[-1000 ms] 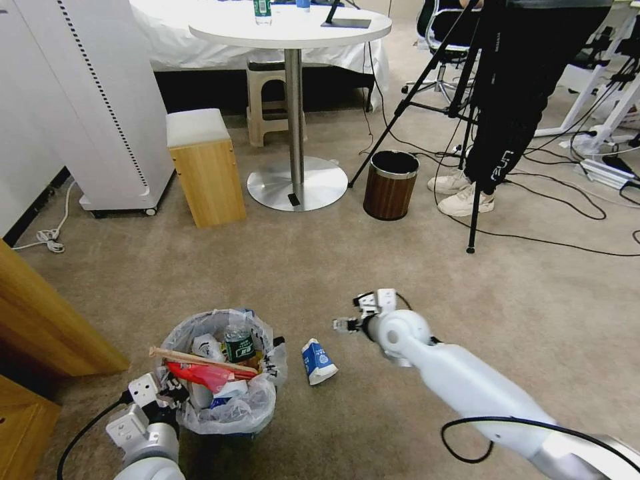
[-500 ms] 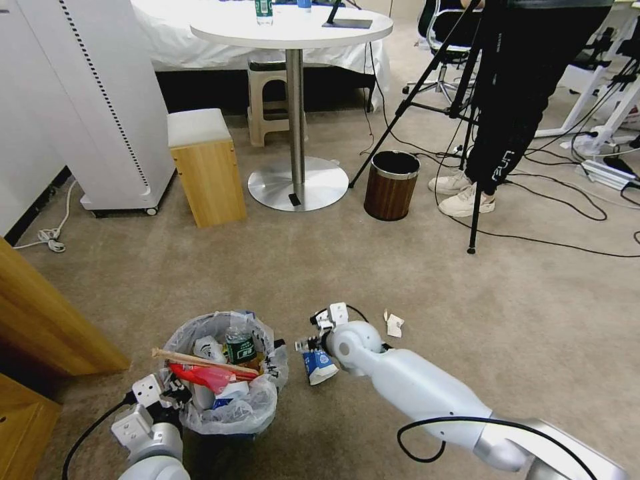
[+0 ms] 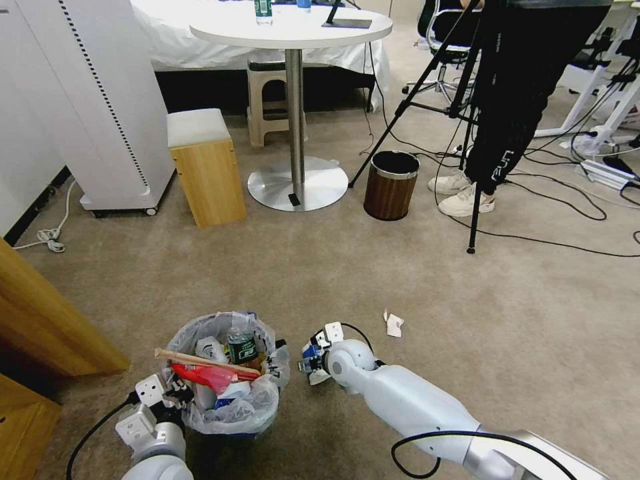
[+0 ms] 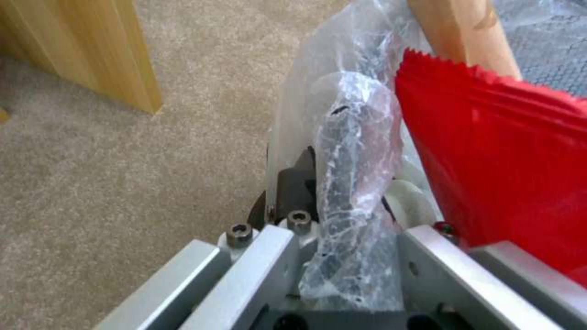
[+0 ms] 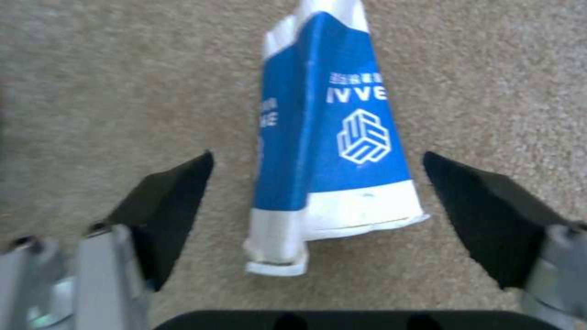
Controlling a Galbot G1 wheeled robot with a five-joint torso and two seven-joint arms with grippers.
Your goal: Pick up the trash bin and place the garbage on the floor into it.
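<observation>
- Our left gripper pinches the rim of the trash bin through its plastic liner; a red wrapper presses against that edge.
- Our right gripper hangs with fingers spread, straddling the blue-white carton on the floor (clear carpet either side).
- A white scrap lies apart, on open carpet.

Blue-and-white carton, red wrapper, seemingly green-labelled bottle.
</observation>
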